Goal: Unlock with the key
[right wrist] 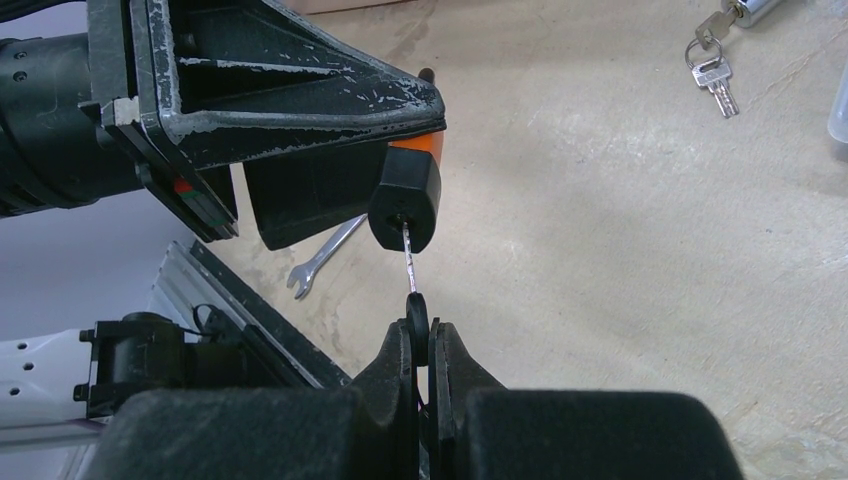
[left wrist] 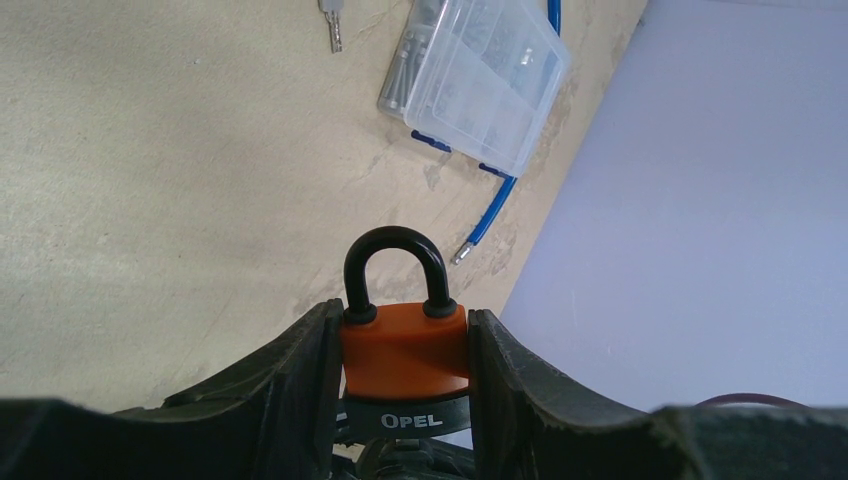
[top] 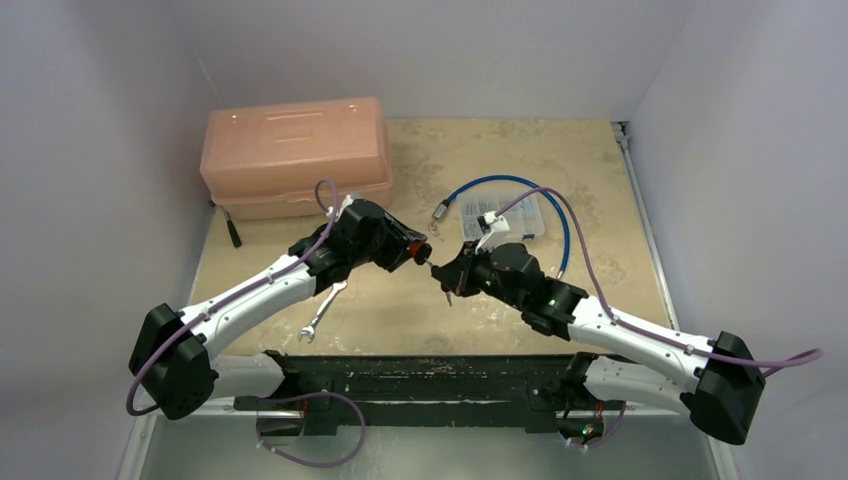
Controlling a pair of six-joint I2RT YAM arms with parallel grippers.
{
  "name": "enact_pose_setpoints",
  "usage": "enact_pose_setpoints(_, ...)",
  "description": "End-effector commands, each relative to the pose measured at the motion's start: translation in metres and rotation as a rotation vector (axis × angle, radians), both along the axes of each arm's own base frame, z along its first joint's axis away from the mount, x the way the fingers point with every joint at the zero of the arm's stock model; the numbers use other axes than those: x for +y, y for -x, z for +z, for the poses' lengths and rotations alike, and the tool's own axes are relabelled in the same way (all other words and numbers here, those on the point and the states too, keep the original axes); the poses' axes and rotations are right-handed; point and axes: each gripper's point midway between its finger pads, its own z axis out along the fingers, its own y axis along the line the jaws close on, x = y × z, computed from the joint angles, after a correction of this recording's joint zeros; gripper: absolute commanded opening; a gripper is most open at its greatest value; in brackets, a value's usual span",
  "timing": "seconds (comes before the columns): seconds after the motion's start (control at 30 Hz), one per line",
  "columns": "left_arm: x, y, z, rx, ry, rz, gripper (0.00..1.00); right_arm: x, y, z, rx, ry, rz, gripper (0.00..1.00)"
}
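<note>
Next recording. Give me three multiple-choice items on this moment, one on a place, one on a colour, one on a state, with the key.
1. Where is the blade tip of the black-headed metal key?
A. at the keyhole in the base of the orange padlock
B. flat on the table
C. inside the pink toolbox

2. What colour is the cable by the clear plastic box?
A. red
B. blue
C. yellow

3. How is the padlock's black metal shackle?
A. swung open
B. taken off
C. shut

Answers:
1 A: the right wrist view shows the blade running from the shut right gripper up to the base.
2 B: blue shows in the top view.
3 C: in the left wrist view both legs sit in the body, which the left gripper clamps.
</note>
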Motion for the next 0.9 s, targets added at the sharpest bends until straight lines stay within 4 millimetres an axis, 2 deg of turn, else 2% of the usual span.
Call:
enact_pose_setpoints(0.0, -0.003, -0.005, 0.02, -0.061, 0.048, -0.005, 0.0, 0.008, -0.012, 0.033, -0.057, -0.062, -0.025, 0.0)
enact_pose_setpoints(0.87, 0.002, -0.014, 0.031, -0.109, 0.022, 0.03, 0.0, 0.02, -0.016, 0.042, 0.026, -0.075, -0.047, 0.0)
